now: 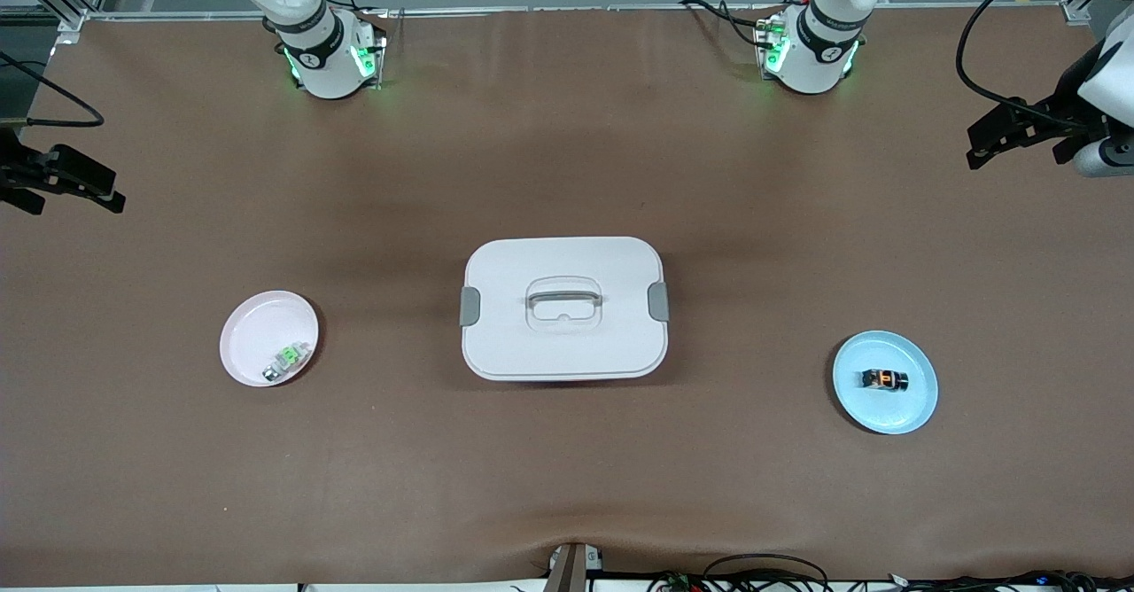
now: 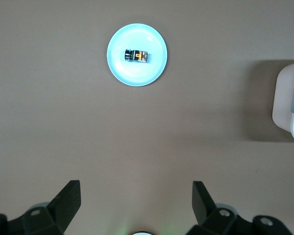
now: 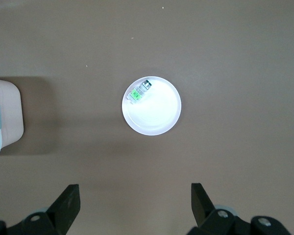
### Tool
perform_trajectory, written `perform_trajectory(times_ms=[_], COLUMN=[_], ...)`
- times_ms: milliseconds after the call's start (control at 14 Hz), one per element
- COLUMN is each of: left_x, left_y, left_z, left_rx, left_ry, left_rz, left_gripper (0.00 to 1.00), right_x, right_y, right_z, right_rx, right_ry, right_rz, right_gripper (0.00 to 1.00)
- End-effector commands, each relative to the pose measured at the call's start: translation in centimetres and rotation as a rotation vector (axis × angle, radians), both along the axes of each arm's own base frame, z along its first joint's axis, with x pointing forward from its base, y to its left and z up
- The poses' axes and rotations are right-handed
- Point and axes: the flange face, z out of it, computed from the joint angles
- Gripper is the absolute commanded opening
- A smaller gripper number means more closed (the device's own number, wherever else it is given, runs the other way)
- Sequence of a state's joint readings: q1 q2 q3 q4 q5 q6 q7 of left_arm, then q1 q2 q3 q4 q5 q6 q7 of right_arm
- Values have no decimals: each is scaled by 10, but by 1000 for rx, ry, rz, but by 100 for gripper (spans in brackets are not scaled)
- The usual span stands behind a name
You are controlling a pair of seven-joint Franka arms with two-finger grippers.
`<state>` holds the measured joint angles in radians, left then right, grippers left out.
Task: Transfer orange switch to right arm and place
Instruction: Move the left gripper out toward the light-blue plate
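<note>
The orange switch (image 1: 884, 380) is a tiny black part with an amber face. It lies on a light blue plate (image 1: 886, 412) toward the left arm's end of the table. It also shows in the left wrist view (image 2: 136, 55) on that plate (image 2: 137, 74). My left gripper (image 1: 979, 144) is open and empty, high over bare table at the left arm's end, well apart from the switch; in its wrist view (image 2: 136, 196) the jaws stand wide. My right gripper (image 1: 113, 191) is open and empty, high at the right arm's end, jaws wide in its wrist view (image 3: 135, 198).
A white lidded box (image 1: 564, 308) with a grey handle and side clips stands mid-table, its edge in both wrist views (image 2: 289, 105) (image 3: 2, 117). A pink plate (image 1: 252, 335) toward the right arm's end holds a tiny green-and-white part (image 1: 288, 360), also seen from the right wrist (image 3: 138, 91).
</note>
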<state>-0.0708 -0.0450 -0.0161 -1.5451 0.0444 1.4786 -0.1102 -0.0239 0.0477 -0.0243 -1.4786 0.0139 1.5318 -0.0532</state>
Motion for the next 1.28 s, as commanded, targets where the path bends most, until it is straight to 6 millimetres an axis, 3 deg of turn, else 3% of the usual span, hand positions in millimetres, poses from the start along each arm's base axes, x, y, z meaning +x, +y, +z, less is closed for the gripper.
perform_trajectory(times_ms=[0,427,855,1211], left_x=[-2,9,63,90], left_y=[2,3,27,27], left_z=[6,-9,-100,-174], left_rx=[17,7,14,8], left_ry=[6,22,47,18], left_rz=[-18,-15,20,12], left_gripper=[100,100,100,100], right_x=[-1,-2,-2,-2], right_y=[-2,0,-1,-1], right_z=[3,3,3,4], right_rx=[5,10,9,9], right_ry=[4,7,7,5], right_rz=[-14,-84,-86,-84], right_gripper=[100,100,100,100])
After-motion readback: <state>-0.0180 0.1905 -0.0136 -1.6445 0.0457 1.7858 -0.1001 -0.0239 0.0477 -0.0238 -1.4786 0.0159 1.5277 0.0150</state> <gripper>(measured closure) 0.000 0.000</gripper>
